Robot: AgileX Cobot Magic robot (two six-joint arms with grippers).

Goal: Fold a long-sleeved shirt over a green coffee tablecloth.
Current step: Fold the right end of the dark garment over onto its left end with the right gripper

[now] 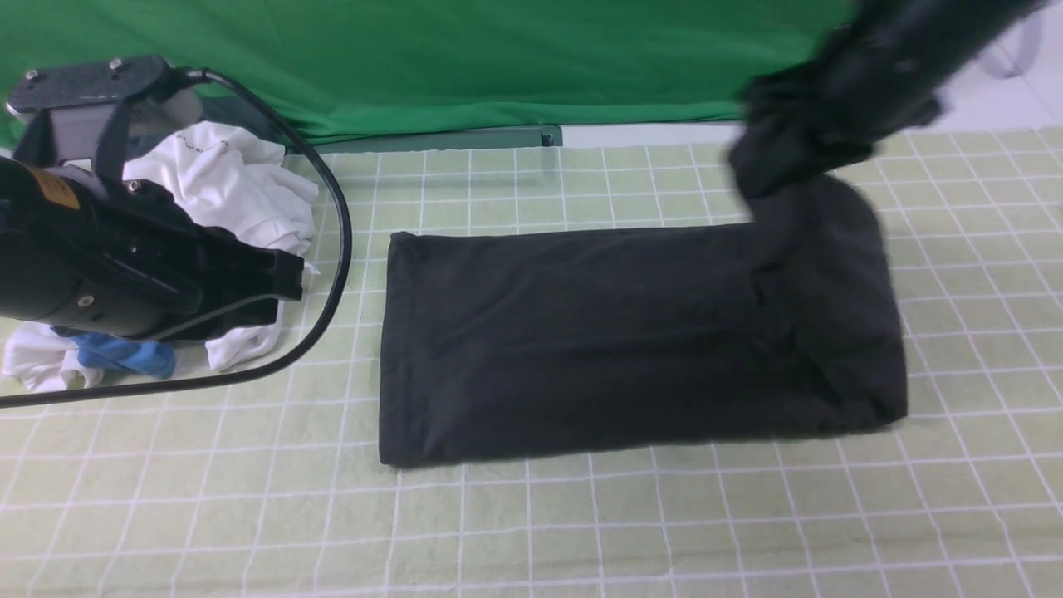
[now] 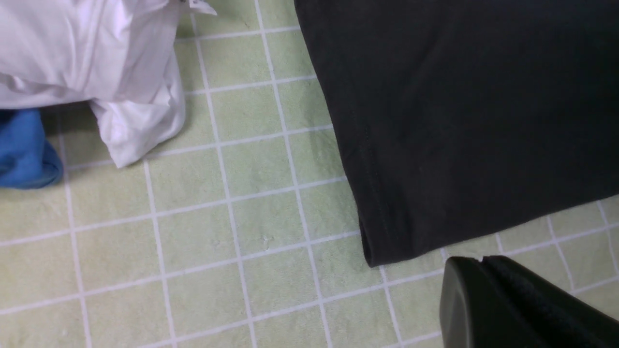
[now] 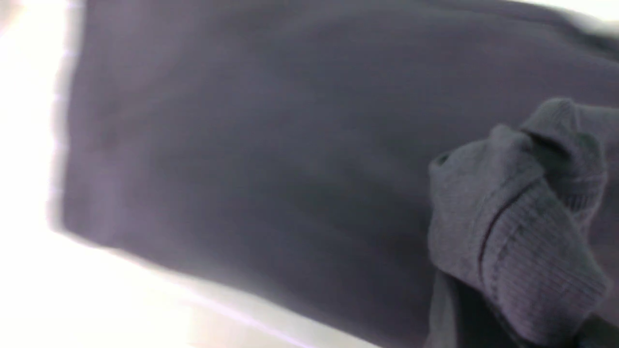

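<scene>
Front view: one long-sleeved shirt (image 1: 614,340) lies on the green coffee tablecloth (image 1: 531,515), folded into a long black rectangle whose long axis runs left to right across the table. Its left end is a straight edge; its right end rises in a bunched flap toward the right gripper (image 1: 797,158), which is blurred and wrapped in black fabric, pinched closed on that raised part of the shirt. The left gripper (image 1: 282,278) hangs closed and empty over the cloth's left side, well apart from the shirt. Behind it sits one pile of other garments: white garments (image 1: 232,195) and one blue garment (image 1: 124,355). One plain green backdrop (image 1: 465,58) hangs at the far edge.

Left wrist view: one corner of the shirt (image 2: 464,121) rests flat on the gridded tablecloth (image 2: 217,217), hem stitching visible along its edge. One white garment (image 2: 96,63) and the blue garment (image 2: 24,150) lie apart from it. The left gripper (image 2: 508,304) shows as a dark tip with its fingers pressed together, holding nothing.

Right wrist view: the picture is blurred. The shirt (image 3: 271,159) fills most of it, and one ribbed bunch of its fabric (image 3: 517,232) is gathered at the right gripper, whose fingers are hidden by the cloth.
</scene>
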